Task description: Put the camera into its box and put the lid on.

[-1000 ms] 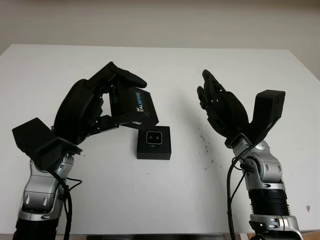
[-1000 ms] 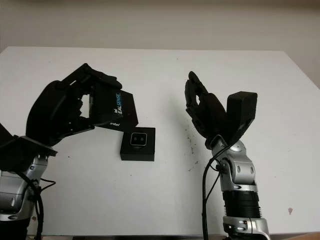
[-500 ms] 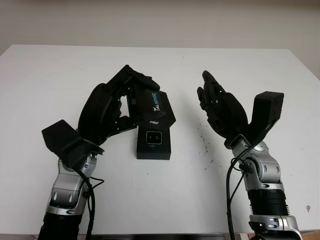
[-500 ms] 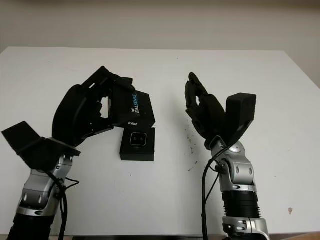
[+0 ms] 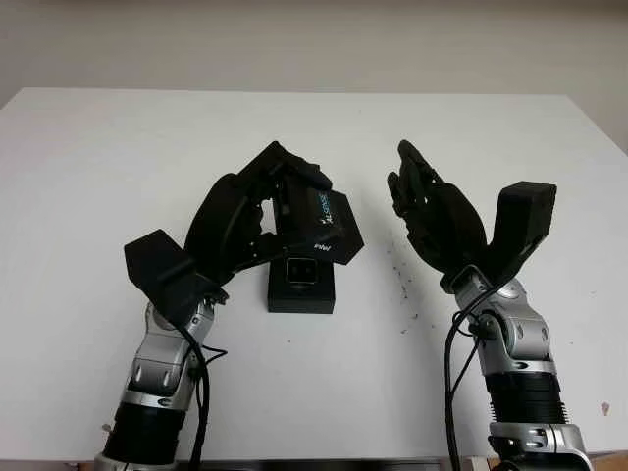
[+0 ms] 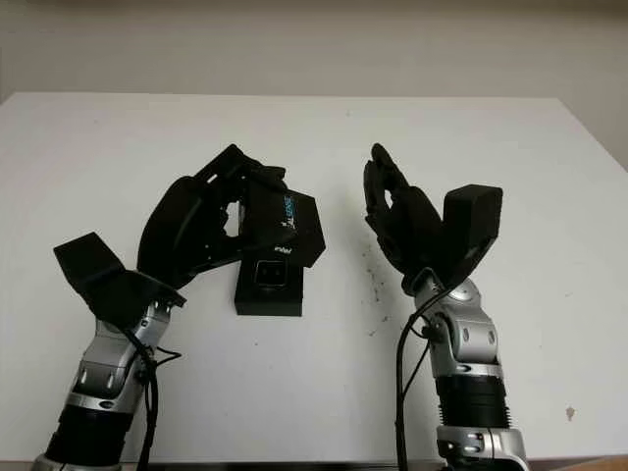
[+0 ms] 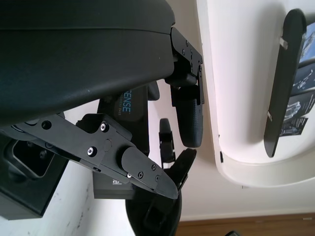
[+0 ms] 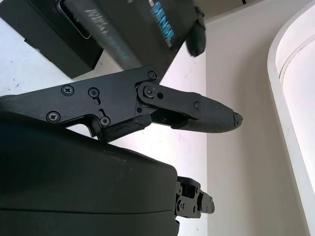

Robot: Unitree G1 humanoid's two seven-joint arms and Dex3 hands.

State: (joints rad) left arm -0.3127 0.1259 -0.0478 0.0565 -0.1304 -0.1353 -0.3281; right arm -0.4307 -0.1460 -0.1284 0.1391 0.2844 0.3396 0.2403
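spanning the scene, the white table (image 5: pixel 118 157) carries the black box (image 5: pixel 301 285) near its middle, the camera (image 5: pixel 301 272) lying inside. the left hand (image 5: pixel 257 211) grips the lid (image 5: pixel 324 224), tilted above the box's far edge. the right hand (image 5: pixel 432 214), holding nothing, hangs raised to the box's right.

Matt black lid (image 5: pixel 319 218) with glossy blue lettering, matt black box (image 5: pixel 301 286) around a camera (image 5: pixel 301 271) with a black face and a thin silvery rim, smooth white table (image 5: pixel 118 177), hard black plastic-looking left hand (image 5: pixel 257 211) and right hand (image 5: pixel 432 218).
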